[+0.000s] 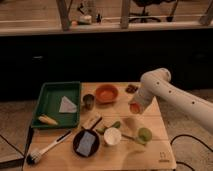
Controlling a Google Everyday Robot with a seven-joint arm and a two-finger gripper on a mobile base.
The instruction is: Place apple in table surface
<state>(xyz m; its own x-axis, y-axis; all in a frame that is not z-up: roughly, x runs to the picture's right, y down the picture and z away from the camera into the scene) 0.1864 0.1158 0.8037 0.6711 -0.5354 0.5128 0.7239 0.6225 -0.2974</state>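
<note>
My gripper (pixel 135 107) hangs from the white arm over the right middle of the table surface (pixel 150 150), a light tan wooden top. It is shut on the apple (pixel 135 108), a small orange-red fruit, and holds it a little above the wood, with a shadow on the planks just below. The apple is right of the orange bowl and apart from it.
On the table are an orange bowl (pixel 106 93), a small metal cup (pixel 88 101), a dark pan (pixel 86 142), a white cup (pixel 112 136), a pale green round object (pixel 145 133) and a brush (pixel 47 148). A green tray (pixel 50 97) stands at left. A small dark object (pixel 131 88) lies at the back.
</note>
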